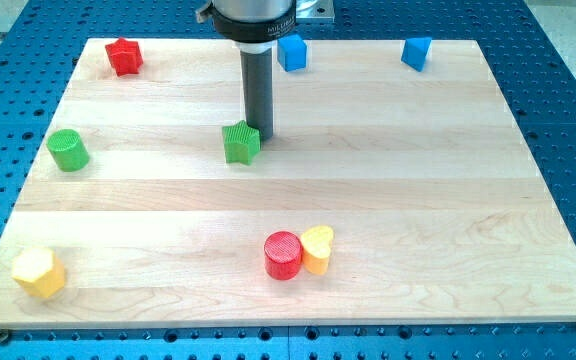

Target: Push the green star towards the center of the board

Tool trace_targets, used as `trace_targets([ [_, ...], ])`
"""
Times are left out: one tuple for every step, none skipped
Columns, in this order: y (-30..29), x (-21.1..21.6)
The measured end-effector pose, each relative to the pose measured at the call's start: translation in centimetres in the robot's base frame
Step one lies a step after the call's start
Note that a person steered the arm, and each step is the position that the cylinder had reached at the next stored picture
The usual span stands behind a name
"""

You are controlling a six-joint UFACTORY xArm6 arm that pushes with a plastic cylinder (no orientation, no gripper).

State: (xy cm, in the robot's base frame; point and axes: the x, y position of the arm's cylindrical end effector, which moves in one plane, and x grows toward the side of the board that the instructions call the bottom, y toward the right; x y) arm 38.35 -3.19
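Observation:
The green star [240,143] lies on the wooden board [398,180], left of the middle and a little above it. My tip [259,133] stands at the star's upper right edge, touching it or nearly so. The dark rod rises from there to the view's top.
A red star [123,56] is at the top left. A blue block [291,52] sits behind the rod and a blue block [417,52] at the top right. A green cylinder [68,150] is at the left, a yellow hexagon block [38,272] at the bottom left. A red cylinder [283,255] touches a yellow heart [317,248] at the bottom middle.

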Motion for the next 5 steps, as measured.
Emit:
trace_targets([
  [-3.1, 3.0],
  [-4.3, 5.9],
  [-9.1, 1.7],
  [-11.8, 6.9],
  [-9.7, 9.5],
])
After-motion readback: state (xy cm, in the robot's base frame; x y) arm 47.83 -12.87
